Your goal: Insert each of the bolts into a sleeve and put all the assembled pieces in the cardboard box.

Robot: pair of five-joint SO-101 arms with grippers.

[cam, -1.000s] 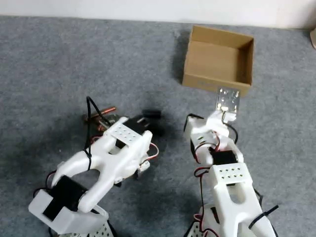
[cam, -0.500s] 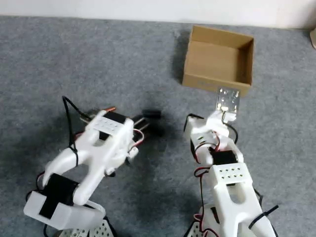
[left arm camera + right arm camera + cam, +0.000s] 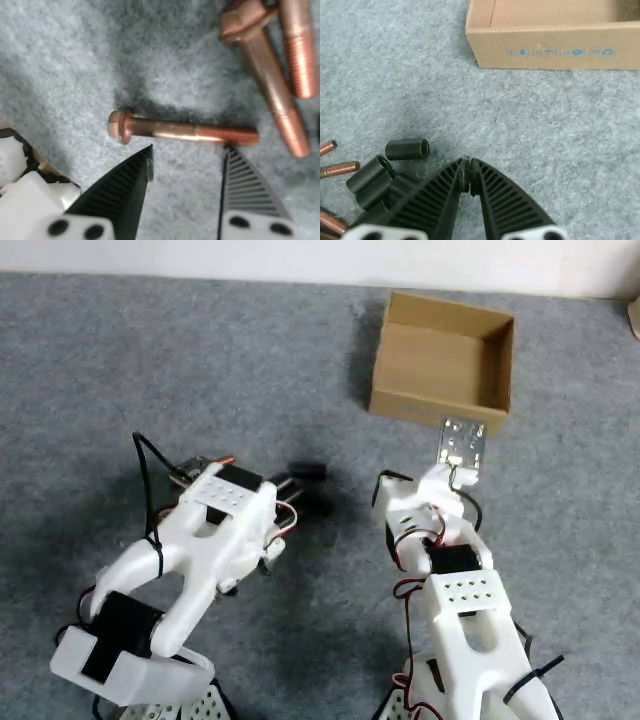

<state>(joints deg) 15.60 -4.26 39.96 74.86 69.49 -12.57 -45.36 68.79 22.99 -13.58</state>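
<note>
Over a bolt (image 3: 182,131): left fingers (image 3: 125,185) apart, shifted leftward since earlier | right fingers (image 3: 490,192) closed, empty, unmoved

The only print is on the cardboard box (image 3: 545,47). In the right wrist view, a single row of small blue symbols (image 3: 560,51) runs along the outer face of the wall that faces the arms, about halfway down. They look like pictograms in little frames, too small to make out. No letters or numbers can be read.
</note>
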